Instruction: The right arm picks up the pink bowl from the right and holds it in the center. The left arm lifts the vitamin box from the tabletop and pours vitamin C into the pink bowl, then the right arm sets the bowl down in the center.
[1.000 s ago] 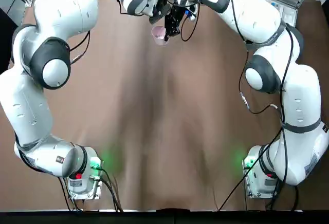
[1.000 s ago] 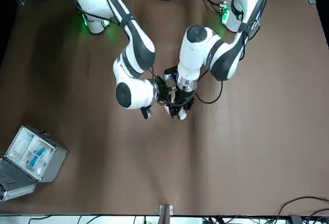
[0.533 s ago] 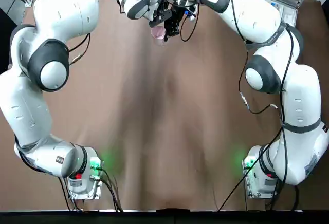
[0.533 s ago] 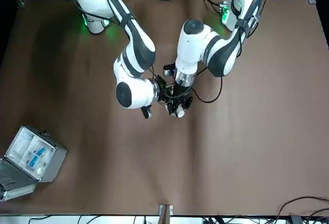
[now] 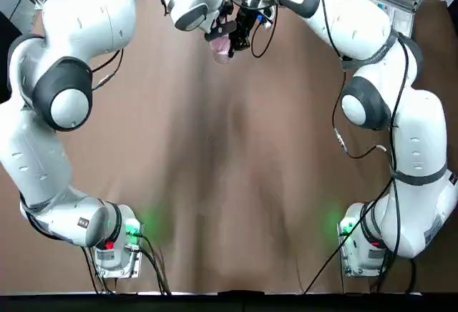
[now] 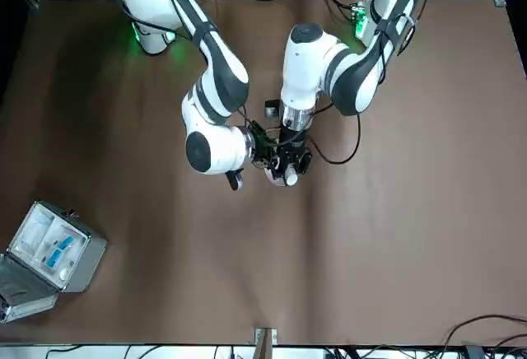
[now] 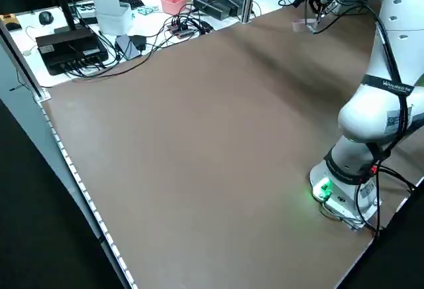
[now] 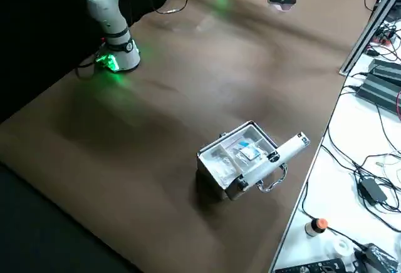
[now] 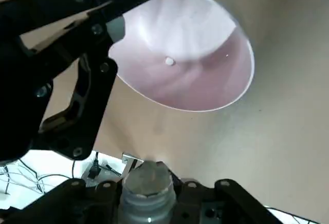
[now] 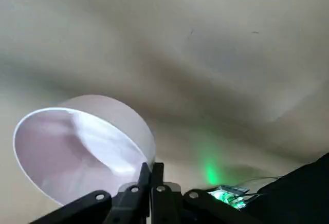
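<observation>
"Where does the top view look from?"

"Straight overhead, facing down on the wide brown surface [image 5: 215, 183], both white segmented arms in it. The front view faces them from across, fairly far back, and shares that middle where the arms meet."

"And the side ones?"

"Raised, looking down diagonally, one from each side. The right side view and front view share the open silver hinged case [image 8: 235, 160]."

"The closest?"

"The wrist ones, right up at each tool. Both share the small round pale pink bowl [image 9: 190, 54], the left one looking into it."
</observation>
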Robot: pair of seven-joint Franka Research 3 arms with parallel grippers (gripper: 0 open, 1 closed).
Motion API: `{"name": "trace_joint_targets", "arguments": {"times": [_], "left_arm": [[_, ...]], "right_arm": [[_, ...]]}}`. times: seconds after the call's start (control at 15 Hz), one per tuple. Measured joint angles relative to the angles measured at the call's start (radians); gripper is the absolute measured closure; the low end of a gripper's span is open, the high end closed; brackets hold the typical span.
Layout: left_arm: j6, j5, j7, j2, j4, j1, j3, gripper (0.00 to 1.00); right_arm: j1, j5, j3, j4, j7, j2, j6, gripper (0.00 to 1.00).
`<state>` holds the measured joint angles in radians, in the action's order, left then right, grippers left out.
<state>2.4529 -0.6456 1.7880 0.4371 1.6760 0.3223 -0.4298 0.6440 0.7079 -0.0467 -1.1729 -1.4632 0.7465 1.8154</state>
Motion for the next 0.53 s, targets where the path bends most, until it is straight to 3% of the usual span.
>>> {"name": "trace_joint_targets", "arguments": {"times": [0.4, 0.53], "left_arm": [[0.004, -0.042, -0.001, -0.018, 0.016, -0.002, 0.001, 0.90], [0.004, 0.019, -0.060, -0.018, 0.025, -0.007, -0.001, 0.90]], "right_arm": [[-0.001, 0.000, 0.000, 0.001, 0.001, 0.000, 0.000, 0.98], [-0.001, 0.000, 0.000, 0.001, 0.001, 0.000, 0.000, 0.98]]}}
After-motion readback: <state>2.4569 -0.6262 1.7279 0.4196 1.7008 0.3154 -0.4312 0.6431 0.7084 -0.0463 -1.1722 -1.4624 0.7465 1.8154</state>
